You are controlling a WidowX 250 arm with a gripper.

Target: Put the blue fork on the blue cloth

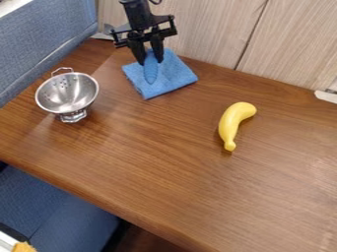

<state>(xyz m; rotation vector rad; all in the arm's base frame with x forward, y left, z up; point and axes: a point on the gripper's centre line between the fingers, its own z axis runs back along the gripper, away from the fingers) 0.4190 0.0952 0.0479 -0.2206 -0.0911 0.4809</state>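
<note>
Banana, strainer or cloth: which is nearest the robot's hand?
The blue cloth: the hand is right at it, while the yellow banana and silver strainer are farther away.

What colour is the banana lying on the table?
The banana is yellow, as seen in the camera view.

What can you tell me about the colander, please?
The colander is a shiny silver bowl, metal by its look, with small holes, a loop handle on its far rim and a foot below. It looks empty and appears to stand upright on the wooden table, left of the blue cloth. Only the table touches it.
</note>
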